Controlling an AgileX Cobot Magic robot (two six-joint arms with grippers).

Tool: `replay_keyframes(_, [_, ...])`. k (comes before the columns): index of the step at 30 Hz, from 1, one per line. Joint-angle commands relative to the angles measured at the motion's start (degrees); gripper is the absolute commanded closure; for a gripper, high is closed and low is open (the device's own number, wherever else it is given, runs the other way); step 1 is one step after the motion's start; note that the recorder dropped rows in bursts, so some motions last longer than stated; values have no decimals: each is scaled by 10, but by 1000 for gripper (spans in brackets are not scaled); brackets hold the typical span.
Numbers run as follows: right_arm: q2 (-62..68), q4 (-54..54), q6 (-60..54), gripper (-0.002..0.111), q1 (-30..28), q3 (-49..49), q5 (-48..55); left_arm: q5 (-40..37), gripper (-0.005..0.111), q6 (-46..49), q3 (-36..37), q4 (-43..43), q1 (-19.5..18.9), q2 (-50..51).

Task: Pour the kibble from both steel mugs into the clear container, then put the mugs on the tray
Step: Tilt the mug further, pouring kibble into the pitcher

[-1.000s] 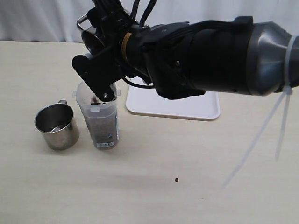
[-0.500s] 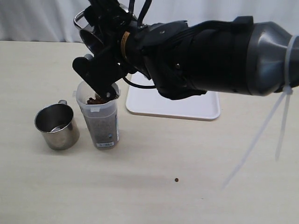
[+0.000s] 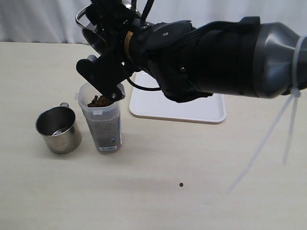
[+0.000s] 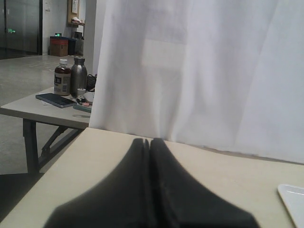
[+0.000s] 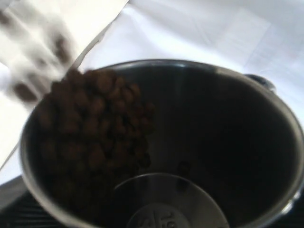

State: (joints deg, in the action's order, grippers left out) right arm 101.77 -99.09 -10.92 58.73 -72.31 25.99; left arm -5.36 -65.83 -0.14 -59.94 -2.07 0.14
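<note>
Kibble [image 5: 90, 137] fell into the clear container [image 3: 103, 127]; our right gripper [image 3: 103, 52] clamped the tilted steel mug [image 3: 93, 28], left gripper [image 4: 149, 180] closed, empty; we wanted slow, centred tilting.

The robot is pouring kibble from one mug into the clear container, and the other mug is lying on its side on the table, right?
No, the other mug stands upright on the table, beside the clear container; the exterior view shows it. The tipped mug is indeed pouring kibble into that container.
</note>
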Motion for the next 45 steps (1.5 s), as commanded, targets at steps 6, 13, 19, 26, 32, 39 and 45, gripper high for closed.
replay_keyframes(6, [-5,-9,-5,103,7,-7,12,-1,107,-5,1,0,1,-1])
replay_keyframes(13, [-5,-9,-3,103,14,-7,17,-1,107,-5,1,0,1,-1])
replay_keyframes(19, [-5,-9,-25,103,14,-7,15,-1,107,-5,1,0,1,-1])
replay_keyframes(26, [-5,-9,-37,103,14,-7,15,-2,107,-5,1,0,1,-1])
replay_keyframes(32, [-5,-9,-57,103,14,-7,15,-2,107,-5,1,0,1,-1])
replay_keyframes(39, [-5,-9,-91,103,14,-7,15,-2,107,-5,1,0,1,-1])
replay_keyframes(45, [-5,-9,-132,103,14,-7,17,-2,107,-5,1,0,1,-1])
